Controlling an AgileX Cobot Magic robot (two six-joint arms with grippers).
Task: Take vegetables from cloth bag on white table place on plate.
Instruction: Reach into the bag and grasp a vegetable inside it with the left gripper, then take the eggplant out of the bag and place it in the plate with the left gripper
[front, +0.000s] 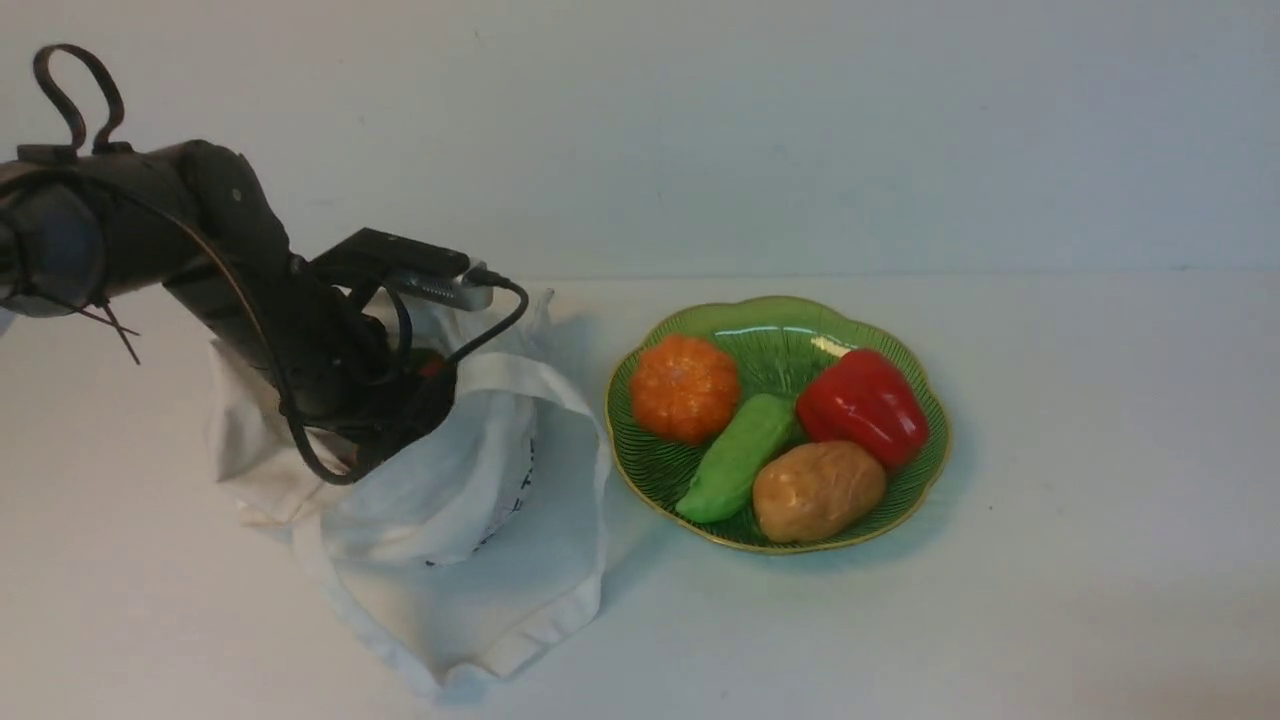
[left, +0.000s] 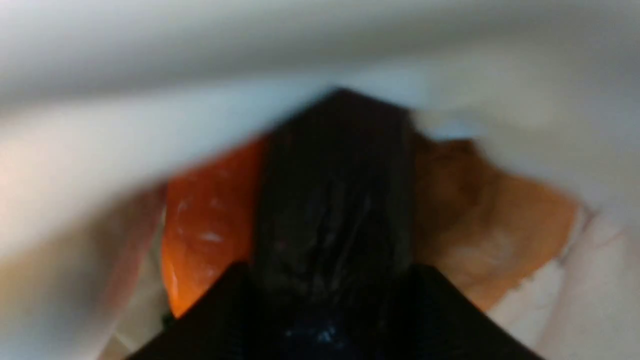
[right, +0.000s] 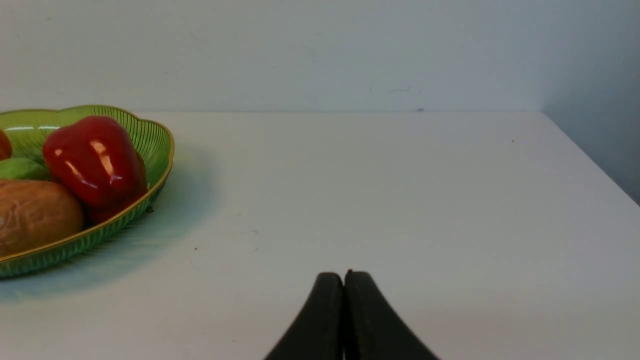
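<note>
The cloth bag (front: 470, 520) lies crumpled on the white table (front: 1050, 450), left of the green plate (front: 780, 305). My left arm (front: 300, 340) reaches into the bag's mouth, and its gripper is hidden there in the front view. In the blurred left wrist view the left gripper (left: 335, 270) has its jaws apart on a dark eggplant (left: 337, 175), with orange shapes on both sides and white cloth around. A green vegetable (front: 735, 458) lies on the plate. My right gripper (right: 344, 274) is shut and empty, low over the table beside the plate (right: 150, 135).
On the plate also lie an orange pumpkin (front: 685, 388), a red bell pepper (front: 862, 405) and a brown potato (front: 818, 490). A wall stands behind the table. The table's right edge (right: 590, 155) shows in the right wrist view.
</note>
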